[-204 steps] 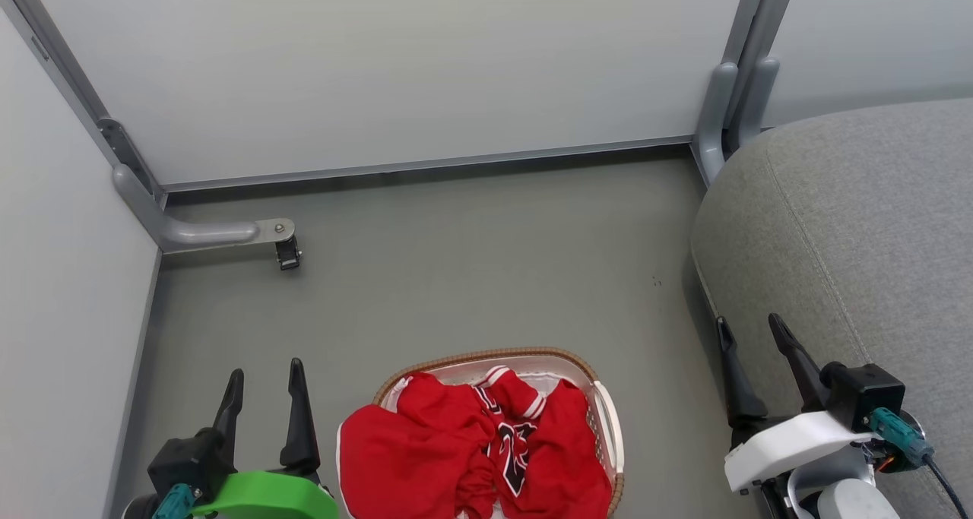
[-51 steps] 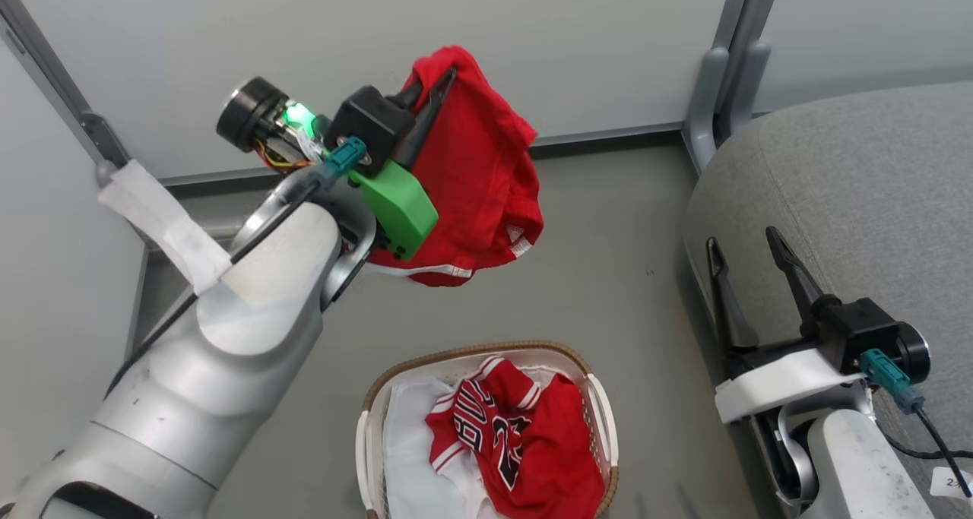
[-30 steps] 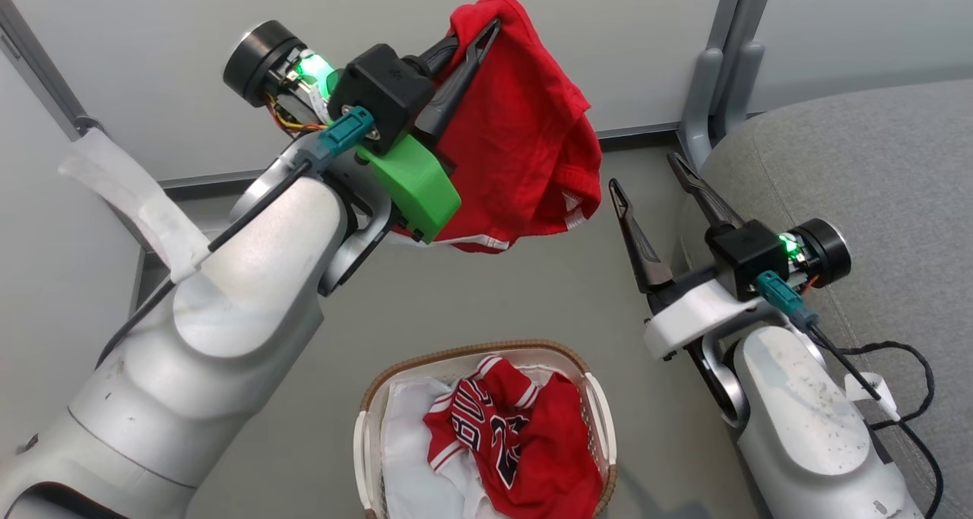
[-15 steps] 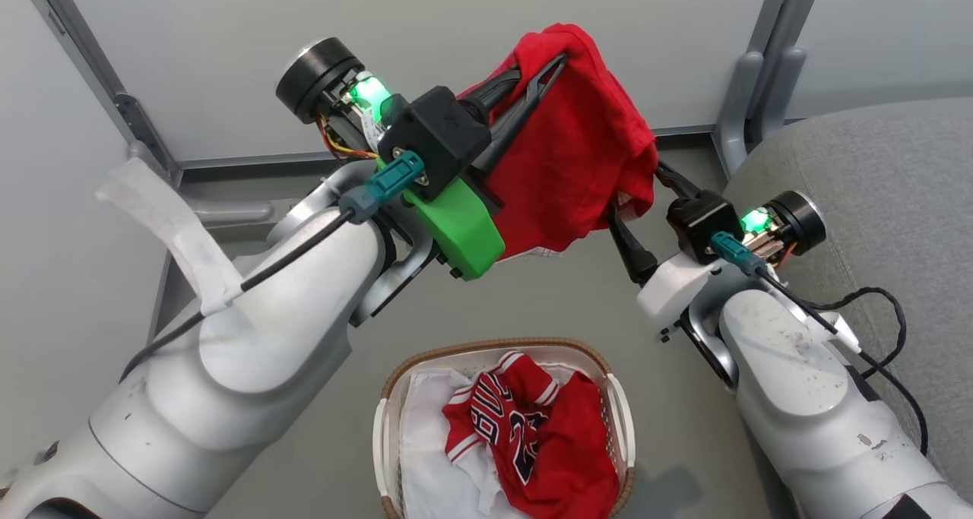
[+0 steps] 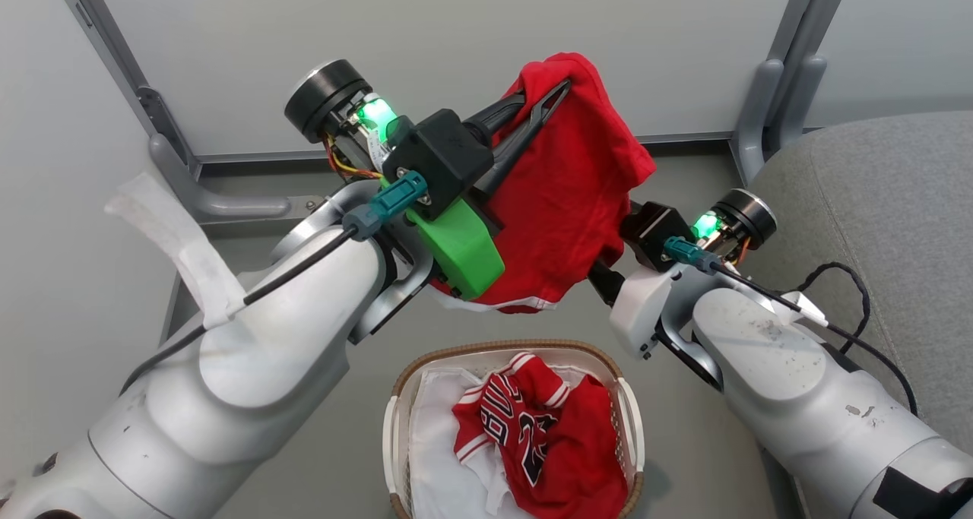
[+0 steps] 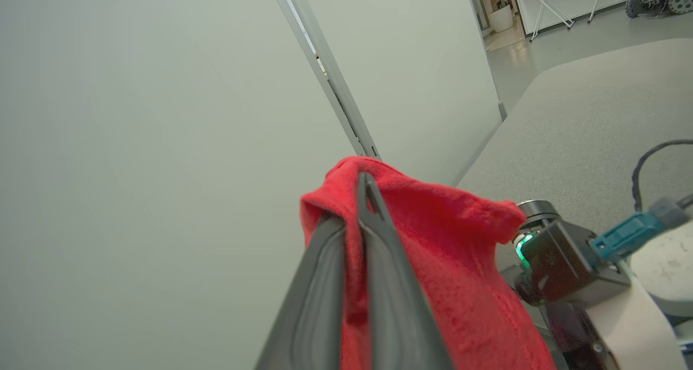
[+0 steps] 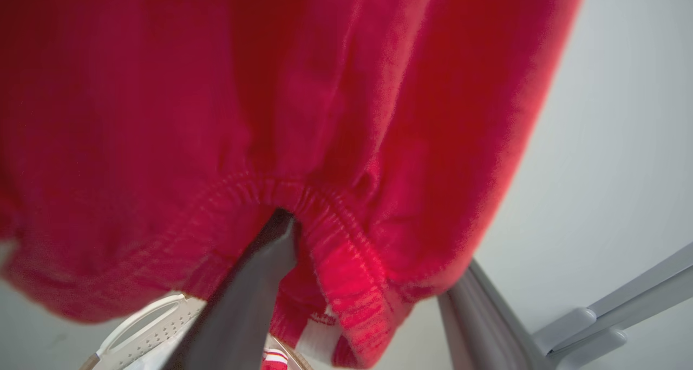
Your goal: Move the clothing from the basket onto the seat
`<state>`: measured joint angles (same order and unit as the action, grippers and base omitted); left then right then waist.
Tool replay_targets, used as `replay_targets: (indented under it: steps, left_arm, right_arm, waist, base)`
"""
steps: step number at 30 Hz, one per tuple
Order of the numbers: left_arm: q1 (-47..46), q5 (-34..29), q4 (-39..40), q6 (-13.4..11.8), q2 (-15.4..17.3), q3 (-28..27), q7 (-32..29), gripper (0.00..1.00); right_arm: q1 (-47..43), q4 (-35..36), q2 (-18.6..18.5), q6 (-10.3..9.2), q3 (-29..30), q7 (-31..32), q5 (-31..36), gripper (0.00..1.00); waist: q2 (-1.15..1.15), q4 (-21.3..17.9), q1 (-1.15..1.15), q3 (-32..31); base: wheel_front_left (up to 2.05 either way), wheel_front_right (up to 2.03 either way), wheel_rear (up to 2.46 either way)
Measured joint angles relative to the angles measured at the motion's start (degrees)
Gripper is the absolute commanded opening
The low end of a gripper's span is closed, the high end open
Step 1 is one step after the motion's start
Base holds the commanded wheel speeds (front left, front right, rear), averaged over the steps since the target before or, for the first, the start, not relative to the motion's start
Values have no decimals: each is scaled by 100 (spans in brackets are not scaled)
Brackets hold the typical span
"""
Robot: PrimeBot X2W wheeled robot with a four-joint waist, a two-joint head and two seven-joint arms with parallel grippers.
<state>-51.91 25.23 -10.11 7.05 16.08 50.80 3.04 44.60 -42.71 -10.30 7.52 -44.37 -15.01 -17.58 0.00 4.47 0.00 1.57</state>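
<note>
Red piece (image 5: 578,192): clamped between closed fingers of left gripper (image 6: 364,180); waistband (image 7: 303,196) hangs between wide-spread fingers of right gripper (image 7: 373,245).

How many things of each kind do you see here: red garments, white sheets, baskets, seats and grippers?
Red garments: 2 (plain red piece held up, jersey in the basket)
White liner sheet: 1
Basket: 1
Seat: 1
Grippers: 2 (left gripper, right gripper)
Total: 7
</note>
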Motion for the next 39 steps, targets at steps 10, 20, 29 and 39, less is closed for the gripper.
replay_targets:
  steps: [10, 20, 29, 39]
  left_arm:
    - [262, 204, -399, -130, 188, -105, 68, 0]
    - [684, 404, -898, -417, 272, -325, 411, 100]
    - [1294, 590, -1195, -669, 79, -344, 891, 100]
    - [1805, 591, -1283, -734, -259, -236, 1144, 100]
  right_arm:
    - [188, 101, -205, 0, -532, 1, -563, 0]
    - [177, 245, -305, 0, -103, 1, -667, 0]
    - [197, 542, -396, 0, 503, 1, -600, 0]
    - [224, 886, -859, 1, 944, 1, -278, 0]
  waist:
    - [0, -53, 0, 26]
    - [0, -236, 0, 80]
    - [0, -507, 0, 241]
    - [0, -1076, 0, 433]
  base:
    - [0, 0, 0]
    - [0, 0, 0]
    - [0, 0, 0]
    - [0, 0, 0]
